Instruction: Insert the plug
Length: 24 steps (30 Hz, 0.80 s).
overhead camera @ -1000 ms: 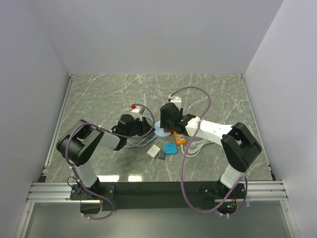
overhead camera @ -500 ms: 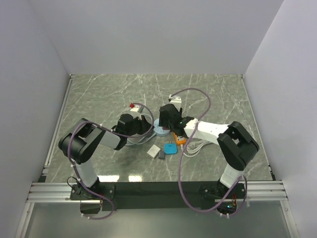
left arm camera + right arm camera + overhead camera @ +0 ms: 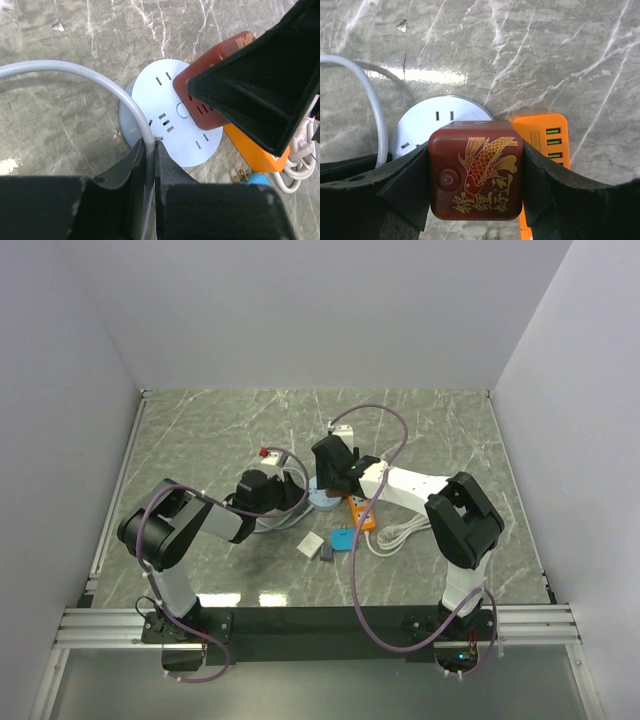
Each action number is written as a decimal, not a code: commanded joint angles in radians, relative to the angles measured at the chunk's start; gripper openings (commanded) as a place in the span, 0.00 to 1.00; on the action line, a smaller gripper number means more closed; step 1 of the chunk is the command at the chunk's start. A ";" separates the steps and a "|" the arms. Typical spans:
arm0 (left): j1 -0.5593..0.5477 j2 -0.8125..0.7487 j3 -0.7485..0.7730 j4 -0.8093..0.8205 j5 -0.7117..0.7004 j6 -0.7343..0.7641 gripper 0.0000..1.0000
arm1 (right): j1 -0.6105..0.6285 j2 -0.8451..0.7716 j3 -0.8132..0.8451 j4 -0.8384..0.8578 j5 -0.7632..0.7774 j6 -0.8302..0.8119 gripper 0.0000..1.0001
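The plug is a dark red cube [image 3: 476,170] with a gold fish and a power button. My right gripper [image 3: 476,172] is shut on its two sides. It hangs over the right part of a round white socket disc [image 3: 420,125], which lies flat on the marble table. In the left wrist view the cube [image 3: 205,100] covers the disc's [image 3: 160,95] right edge; whether it touches the disc is unclear. My left gripper [image 3: 148,150] is shut on the disc's grey cable [image 3: 100,80] just beside the disc. From above, both grippers [image 3: 290,490] [image 3: 335,475] meet at the disc [image 3: 322,502].
An orange power strip [image 3: 362,515] lies right of the disc, with its coiled white cable [image 3: 395,535] beyond. A blue adapter [image 3: 343,538], a white one [image 3: 311,544] and a dark grey one [image 3: 327,553] lie nearer the arms. White walls enclose the table.
My right gripper has carried the red cube slightly leftward, still above the round disc. The left gripper has stayed on the cable.
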 commanded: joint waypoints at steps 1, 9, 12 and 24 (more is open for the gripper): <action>-0.039 -0.020 -0.020 -0.014 0.110 -0.003 0.01 | 0.001 0.042 -0.043 -0.066 -0.161 0.000 0.37; -0.039 -0.075 -0.038 -0.010 0.096 -0.009 0.01 | 0.003 -0.119 -0.015 -0.030 -0.127 -0.057 0.94; -0.039 -0.104 -0.041 -0.020 0.082 -0.003 0.02 | 0.006 -0.185 -0.035 -0.038 -0.079 -0.066 0.95; -0.039 -0.296 -0.107 -0.093 -0.121 -0.015 0.96 | 0.049 -0.573 -0.264 -0.172 0.047 0.105 0.97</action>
